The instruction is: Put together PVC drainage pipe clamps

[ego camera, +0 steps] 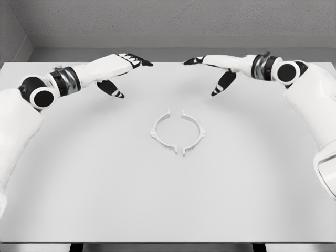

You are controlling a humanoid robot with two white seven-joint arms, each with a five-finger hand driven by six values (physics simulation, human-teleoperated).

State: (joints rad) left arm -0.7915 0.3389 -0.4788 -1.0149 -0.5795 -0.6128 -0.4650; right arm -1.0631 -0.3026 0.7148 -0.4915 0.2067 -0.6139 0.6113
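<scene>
White clamp halves [176,132] lie mid-tabletop [94,199], facing each other as a ring with small gaps. I see my left hand [118,71] and right hand [218,68] hovering beyond, fingers spread, empty.

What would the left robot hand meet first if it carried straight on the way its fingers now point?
Probably the right robot hand, whose fingertips face the left robot hand across a gap; depth is unclear. The clamp halves lie nearer the camera, off that line.
</scene>
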